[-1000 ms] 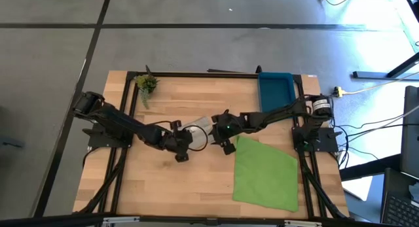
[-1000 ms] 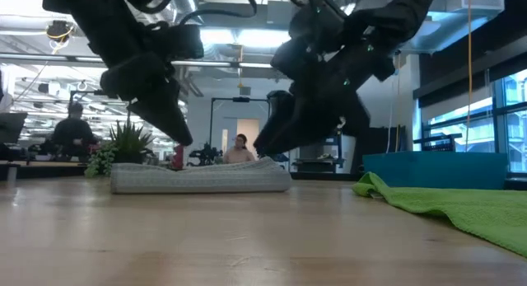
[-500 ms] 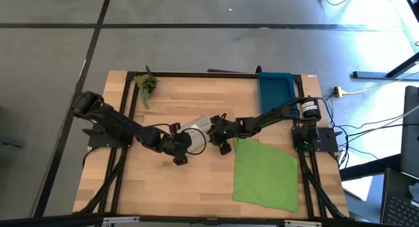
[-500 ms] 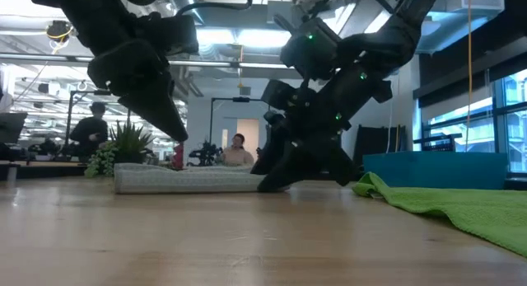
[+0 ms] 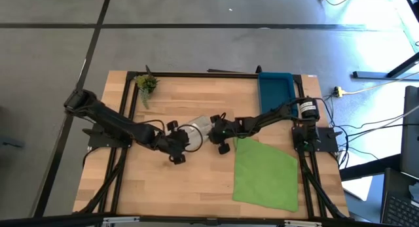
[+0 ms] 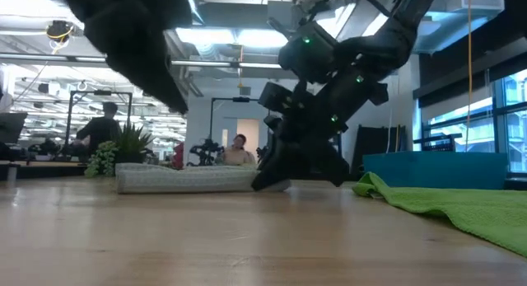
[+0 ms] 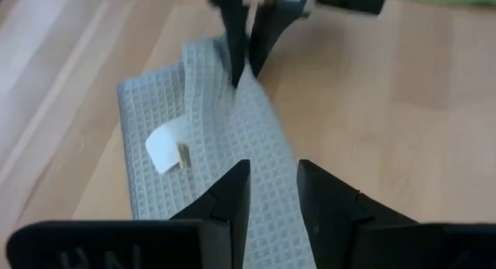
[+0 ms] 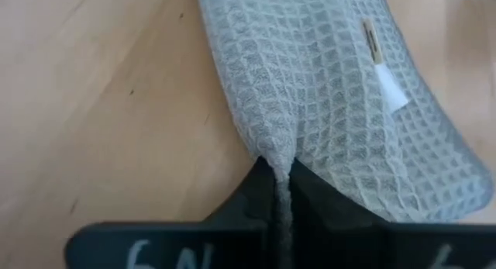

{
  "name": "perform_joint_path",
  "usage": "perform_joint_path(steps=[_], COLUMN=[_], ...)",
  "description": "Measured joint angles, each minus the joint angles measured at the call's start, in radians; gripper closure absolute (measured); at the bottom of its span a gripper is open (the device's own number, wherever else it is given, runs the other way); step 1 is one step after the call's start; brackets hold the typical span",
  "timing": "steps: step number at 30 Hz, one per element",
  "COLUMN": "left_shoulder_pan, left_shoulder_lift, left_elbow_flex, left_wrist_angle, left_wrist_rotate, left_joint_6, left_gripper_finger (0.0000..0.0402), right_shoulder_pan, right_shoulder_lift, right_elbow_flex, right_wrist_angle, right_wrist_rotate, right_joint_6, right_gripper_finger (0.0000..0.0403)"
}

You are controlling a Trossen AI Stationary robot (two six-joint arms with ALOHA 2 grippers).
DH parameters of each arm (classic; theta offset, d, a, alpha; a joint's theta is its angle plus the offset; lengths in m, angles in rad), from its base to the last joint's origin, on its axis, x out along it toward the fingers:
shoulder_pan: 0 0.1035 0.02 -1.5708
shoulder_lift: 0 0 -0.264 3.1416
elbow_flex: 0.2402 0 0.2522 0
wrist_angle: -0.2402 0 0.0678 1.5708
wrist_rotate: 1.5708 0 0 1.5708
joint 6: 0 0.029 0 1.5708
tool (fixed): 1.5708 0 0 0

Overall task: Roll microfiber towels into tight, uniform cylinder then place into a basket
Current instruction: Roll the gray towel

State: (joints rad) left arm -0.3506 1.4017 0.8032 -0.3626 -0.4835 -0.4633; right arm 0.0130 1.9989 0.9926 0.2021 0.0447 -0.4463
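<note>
Jaws of the right gripper (image 8: 280, 193) pinched an edge of the grey towel (image 8: 325, 91), lying folded mid-table; left gripper (image 7: 273, 193) hovered over it, fingers apart, empty. Green towel (image 5: 265, 173) lay flat, unrolled. Basket (image 5: 275, 89) held nothing. Task judged barely begun.

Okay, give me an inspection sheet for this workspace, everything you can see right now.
Surface: wooden table, black frame rails.
Job's things: grey towel, white tag, mid-table, partly folded; green towel spread flat; blue basket at the far right corner.
Clutter: plant sprig at the far left corner.
Grippers: right gripper shut, pinching the grey towel's edge; left gripper open above the grey towel.
Cables: loose bundle off the table's right.
Surroundings: people at desks behind.
</note>
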Motion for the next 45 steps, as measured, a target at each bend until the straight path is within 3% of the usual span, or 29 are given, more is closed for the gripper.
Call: perform_joint_path(steps=[9,15,27,37,45], left_shoulder_pan=[-0.025,-0.050,-0.099,-0.090,-0.036], left_shoulder_lift=[-0.064,-0.063,-0.063,-0.060,-0.022], left_elbow_flex=[0.000,0.000,0.000,0.000,-0.051], left_wrist_angle=[-0.049,-0.073,-0.072,-0.198,-0.201], left_wrist_rotate=[0.000,-0.001,-0.011,-0.087,-0.107], left_joint_6=[0.002,-0.005,-0.008,-0.184,-0.224], left_gripper_finger=[0.0304,0.0304,0.0304,0.0304,0.0304], right_shoulder_pan=[-0.041,-0.078,-0.194,-0.222,-0.253], right_shoulder_lift=[0.007,0.006,0.015,0.018,0.018], right_elbow_flex=[0.193,0.309,0.374,0.374,0.374], right_wrist_angle=[-0.347,-0.426,-0.499,-0.534,-0.538], right_wrist_rotate=[-0.261,-0.460,-0.625,-0.674,-0.725], right_joint_6=[0.207,0.319,0.493,0.498,0.569], right_gripper_finger=[0.0386,0.0386,0.0386,0.0386,0.0385])
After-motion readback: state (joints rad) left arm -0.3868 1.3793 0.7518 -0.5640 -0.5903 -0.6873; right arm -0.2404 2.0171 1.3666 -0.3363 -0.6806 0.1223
